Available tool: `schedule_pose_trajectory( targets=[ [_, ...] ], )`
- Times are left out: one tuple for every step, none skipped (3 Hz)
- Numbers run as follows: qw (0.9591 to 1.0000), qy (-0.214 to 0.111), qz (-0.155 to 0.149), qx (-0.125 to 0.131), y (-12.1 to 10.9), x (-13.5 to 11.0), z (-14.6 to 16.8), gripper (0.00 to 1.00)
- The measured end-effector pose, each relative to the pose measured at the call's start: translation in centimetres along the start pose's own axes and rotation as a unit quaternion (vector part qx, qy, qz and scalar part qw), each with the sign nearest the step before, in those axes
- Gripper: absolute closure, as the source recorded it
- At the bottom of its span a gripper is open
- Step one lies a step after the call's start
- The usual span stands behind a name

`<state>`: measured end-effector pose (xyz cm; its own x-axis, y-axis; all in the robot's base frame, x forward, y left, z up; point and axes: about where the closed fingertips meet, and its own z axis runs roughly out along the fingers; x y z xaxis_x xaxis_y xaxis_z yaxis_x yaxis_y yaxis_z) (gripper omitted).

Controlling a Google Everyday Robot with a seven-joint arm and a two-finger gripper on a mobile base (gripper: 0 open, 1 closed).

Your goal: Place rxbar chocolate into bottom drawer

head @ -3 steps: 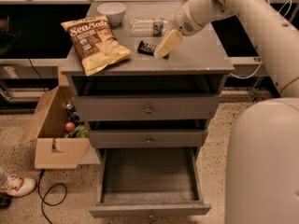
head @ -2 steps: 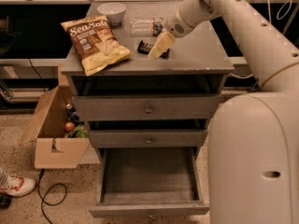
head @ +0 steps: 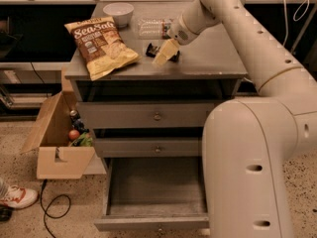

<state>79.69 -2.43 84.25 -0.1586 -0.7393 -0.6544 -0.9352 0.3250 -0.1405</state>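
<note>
The rxbar chocolate is a small black bar lying flat on the cabinet top, right of the chip bag. My gripper is down on the bar and covers its middle, so black ends show on both sides of it. The bottom drawer is pulled out at floor level below, and nothing shows on its plank floor. The arm reaches in from the upper right.
A tan "Sea Salt" chip bag, a white bowl and a clear plastic bottle share the cabinet top. The two upper drawers are shut. A cardboard box, a cable and a shoe are on the floor at left.
My gripper has moved a little left and down, from beside the bar's right end to on top of the bar. Nothing else has moved.
</note>
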Motion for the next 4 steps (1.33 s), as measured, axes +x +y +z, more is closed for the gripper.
schedule_pose_trajectory(
  targets=[
    [0.9998,-0.001,0.016,-0.01,-0.2,1.0,0.7,0.0],
    [0.9991,-0.008,0.034,-0.024,-0.4,1.9,1.4,0.19],
    [0.9984,-0.012,0.047,-0.029,-0.6,2.4,1.7,0.42],
    [0.9983,-0.013,0.049,-0.03,-0.7,2.0,1.1,0.74]
  ],
)
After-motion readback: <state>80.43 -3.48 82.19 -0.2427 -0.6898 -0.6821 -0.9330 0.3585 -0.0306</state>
